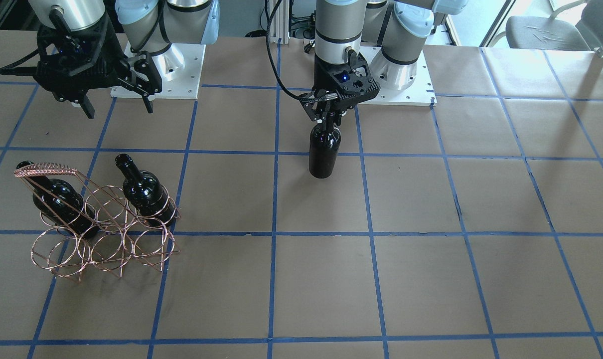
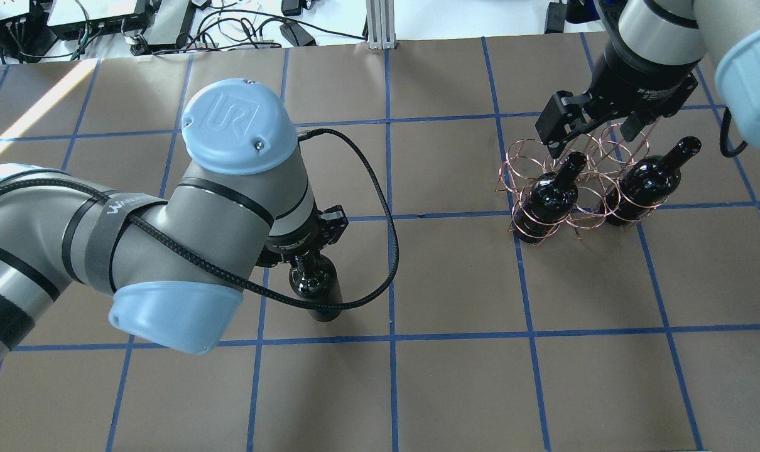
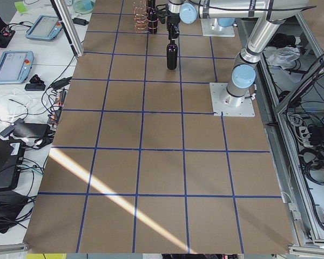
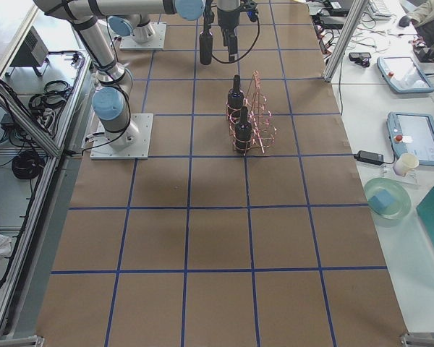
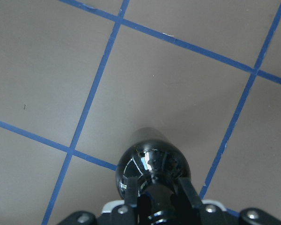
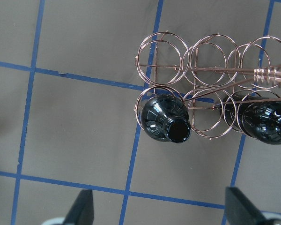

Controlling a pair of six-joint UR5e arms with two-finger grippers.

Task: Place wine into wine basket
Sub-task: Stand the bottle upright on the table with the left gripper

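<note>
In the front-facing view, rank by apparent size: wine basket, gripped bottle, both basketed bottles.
1. wine basket, largest.
2. view-left basketed bottle and view-right basketed bottle: alike.
3. gripped bottle: looks smaller, but stands farther, so unsure.

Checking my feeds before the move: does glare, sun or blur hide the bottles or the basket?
Left wrist view: bright reflections on the wine bottle shoulder, outline clear. Right wrist view: wine basket and its two bottles sharp, right gripper fingers soft. Exterior left view: sun streak on the table, near end.
</note>
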